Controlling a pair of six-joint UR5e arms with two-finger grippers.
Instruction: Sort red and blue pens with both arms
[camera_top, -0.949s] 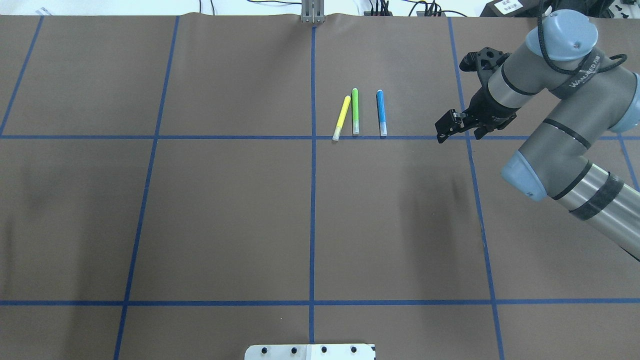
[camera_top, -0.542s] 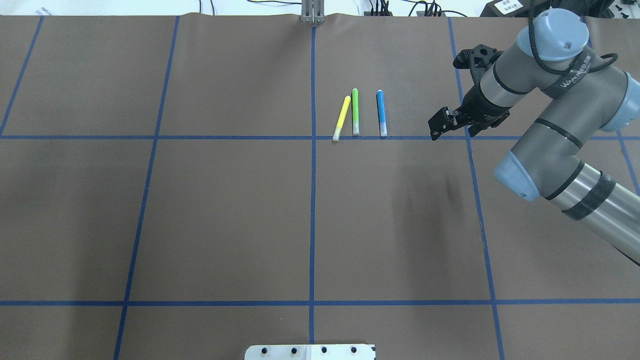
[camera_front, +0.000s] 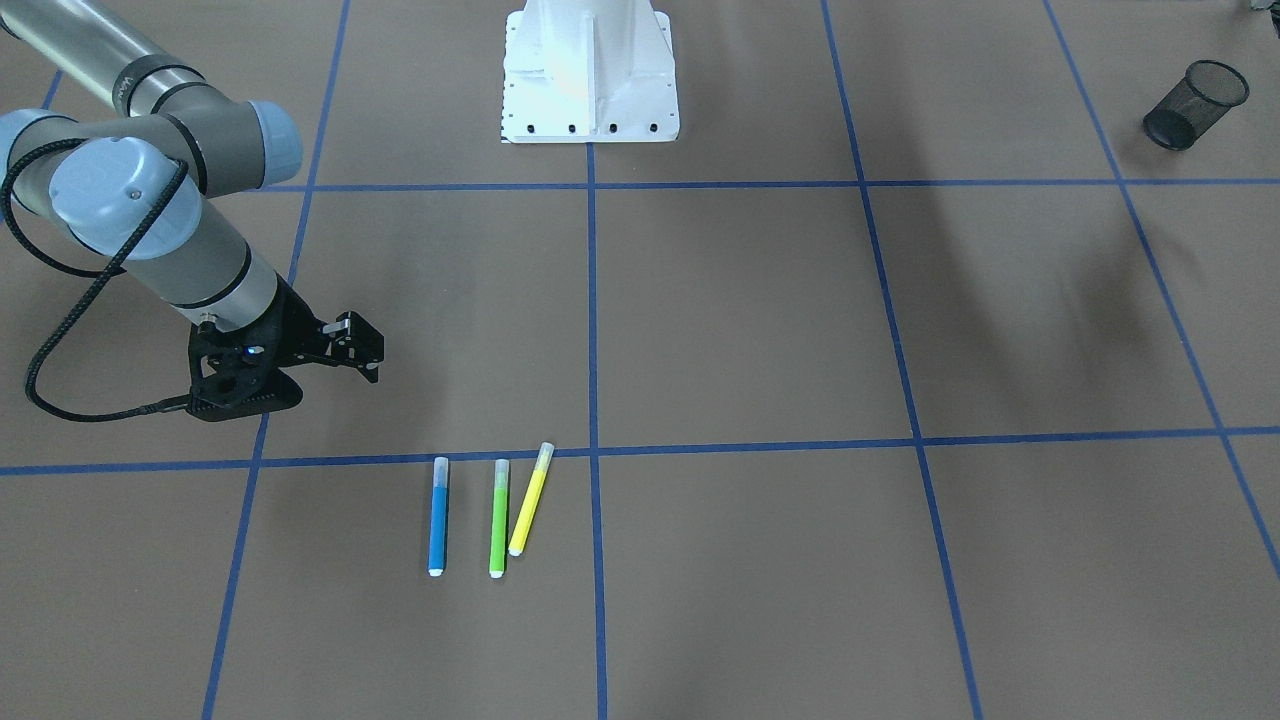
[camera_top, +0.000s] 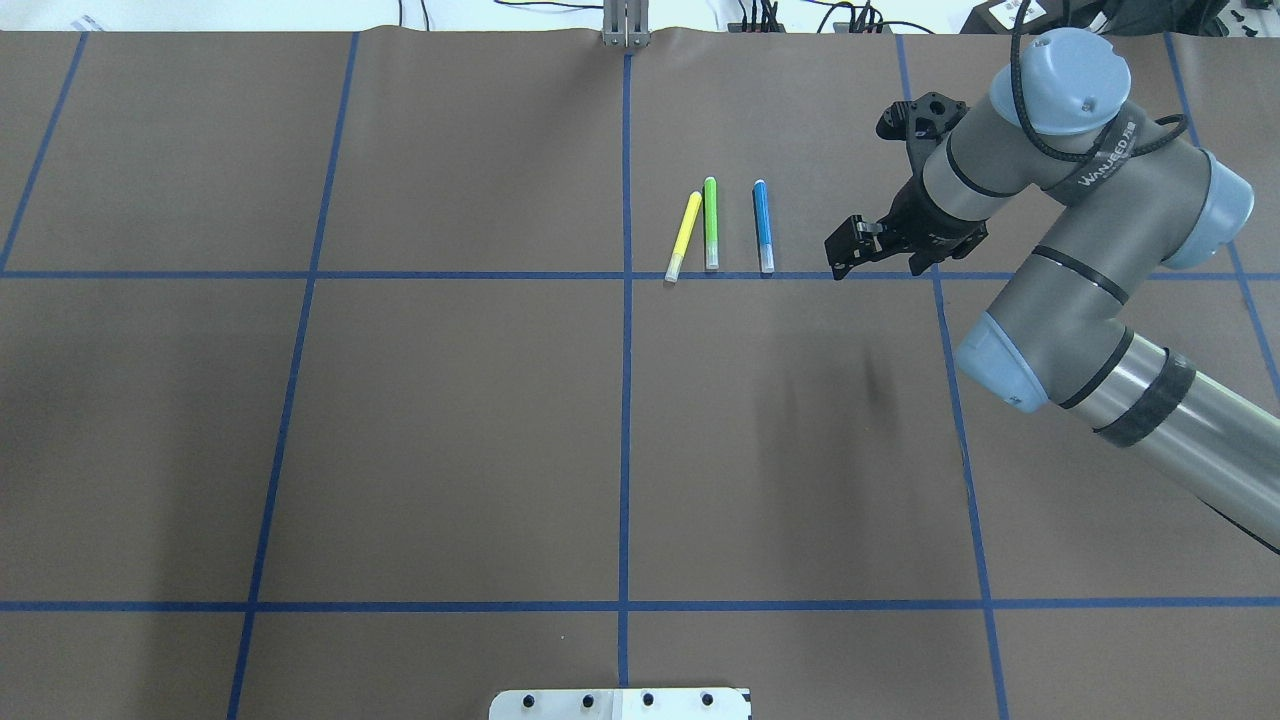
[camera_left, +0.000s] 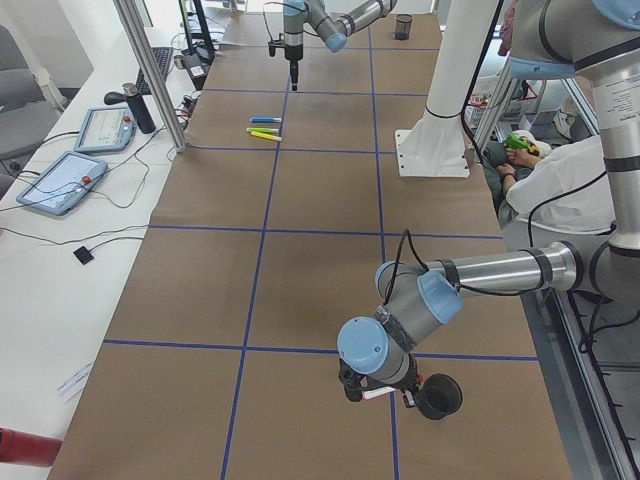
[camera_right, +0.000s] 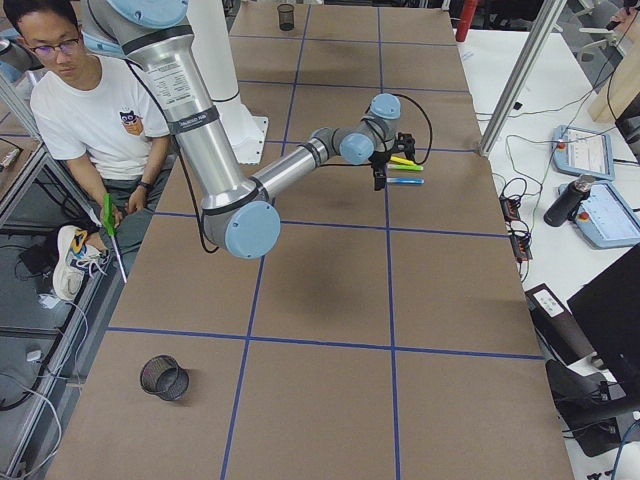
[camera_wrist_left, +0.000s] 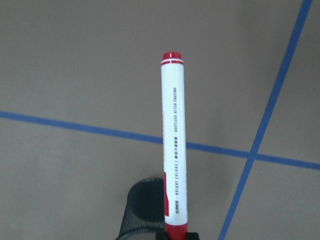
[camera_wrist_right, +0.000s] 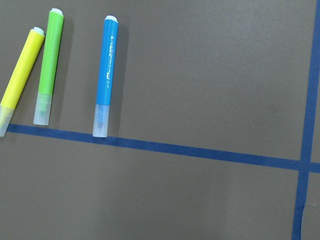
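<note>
Over the far right square, the right gripper (camera_top: 848, 252) hangs empty, jaws seemingly parted, with the blue highlighter (camera_top: 762, 226) lying at its nine o'clock. An overshoot could knock the green highlighter (camera_top: 711, 222) beyond. The left gripper (camera_left: 355, 385) clamps the red marker (camera_wrist_left: 173, 145) by a mesh cup (camera_wrist_left: 145, 207); a skewed drop might miss.

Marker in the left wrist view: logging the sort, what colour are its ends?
Red; the marker shows best in the left wrist view.
</note>
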